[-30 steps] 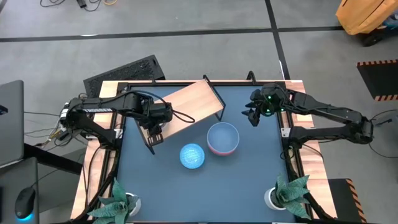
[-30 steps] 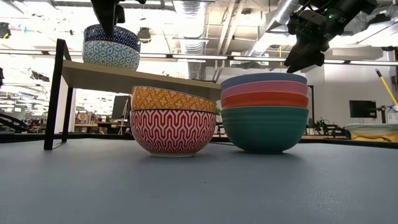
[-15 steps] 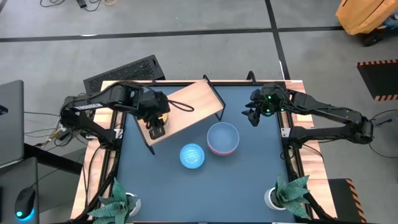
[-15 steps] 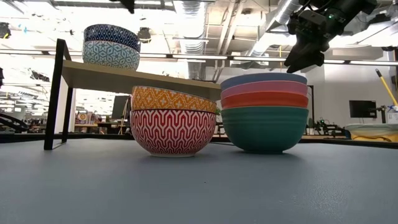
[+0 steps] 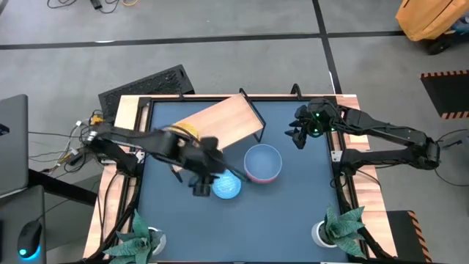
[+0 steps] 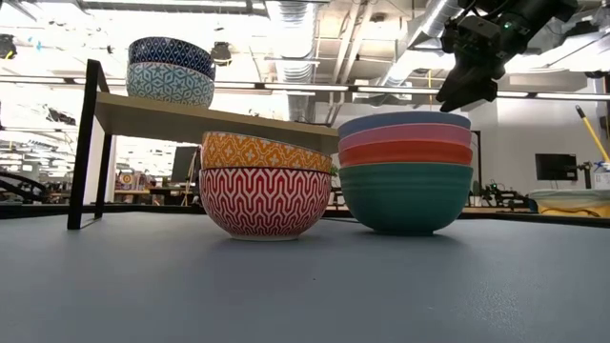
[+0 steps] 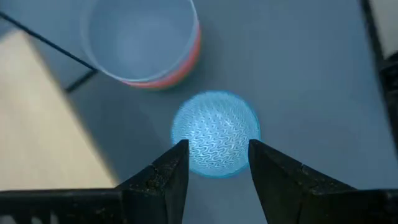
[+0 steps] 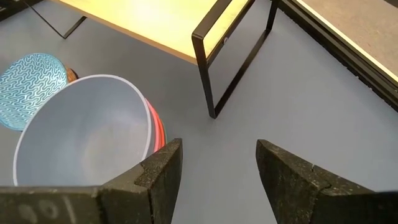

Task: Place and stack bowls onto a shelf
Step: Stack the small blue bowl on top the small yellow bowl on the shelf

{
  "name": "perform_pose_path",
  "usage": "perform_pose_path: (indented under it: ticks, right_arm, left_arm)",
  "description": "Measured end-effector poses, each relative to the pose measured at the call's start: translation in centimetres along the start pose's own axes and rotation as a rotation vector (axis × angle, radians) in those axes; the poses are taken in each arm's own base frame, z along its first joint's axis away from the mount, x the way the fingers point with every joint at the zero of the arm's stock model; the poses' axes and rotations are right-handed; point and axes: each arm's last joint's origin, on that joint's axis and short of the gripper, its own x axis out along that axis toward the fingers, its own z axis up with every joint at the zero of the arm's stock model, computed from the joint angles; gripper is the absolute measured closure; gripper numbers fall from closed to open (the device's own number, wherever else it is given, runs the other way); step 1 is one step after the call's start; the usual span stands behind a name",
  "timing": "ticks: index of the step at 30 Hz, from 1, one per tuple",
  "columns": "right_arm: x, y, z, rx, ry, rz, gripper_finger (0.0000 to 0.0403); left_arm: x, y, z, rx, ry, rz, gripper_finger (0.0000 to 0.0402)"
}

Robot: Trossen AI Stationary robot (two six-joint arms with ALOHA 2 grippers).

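Note:
Two blue-patterned bowls sit stacked on the left end of the wooden shelf. On the tabletop, an orange lattice bowl nests in a red lattice bowl; its inside is blue with a wavy pattern. Beside it stands a stack of light blue, pink, red and green bowls. My left gripper is open and hovers above the lattice bowls, with a finger over each side. My right gripper is open and hangs in the air right of the shelf, above the table.
The shelf stands aslant on thin black legs in the far half of the table. Two white pots with green plants stand at the near corners. A raised black frame runs around the dark blue tabletop.
My left gripper rose off the two bowls on the shelf's left end and swung toward the near right, over the lattice bowls on the table. The two bowls stayed stacked on the shelf. My right arm kept still.

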Motion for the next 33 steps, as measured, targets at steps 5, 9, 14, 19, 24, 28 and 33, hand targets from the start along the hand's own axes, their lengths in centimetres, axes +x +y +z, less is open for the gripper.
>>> perform_pose_path:
  ticks: [5, 9, 14, 19, 24, 28, 33]
  right_arm:
    - [0.0, 0.0, 0.0, 0.000, 0.001, 0.000, 0.0173]
    - [0.0, 0.0, -0.1, 0.000, 0.007, -0.001, 0.0173]
    - [0.0, 0.0, -0.2, 0.001, 0.021, -0.003, 0.0173]
    - [0.0, 0.0, -0.3, 0.001, 0.033, -0.005, 0.0173]
    - [0.0, 0.0, -0.3, -0.012, 0.036, -0.005, 0.0173]
    - [0.0, 0.0, -0.3, -0.017, 0.036, -0.005, 0.0173]
    - [0.0, 0.0, -0.3, -0.017, 0.036, -0.005, 0.0173]
  left_arm:
    - [4.7, -1.4, 0.3, 0.075, 0.120, -0.013, 0.0251]
    - [7.5, -2.0, 0.2, 0.075, 0.190, -0.059, 0.0251]
    - [10.8, -3.2, 0.0, 0.114, 0.255, -0.110, 0.0251]
    - [12.8, -3.9, -0.1, 0.091, 0.239, -0.142, 0.0251]
    - [13.6, -4.0, -0.8, 0.087, 0.257, -0.148, 0.0251]
    - [13.9, -4.2, -1.2, 0.090, 0.274, -0.181, 0.0251]
    - [13.9, -4.1, -1.3, 0.118, 0.273, -0.187, 0.0251]
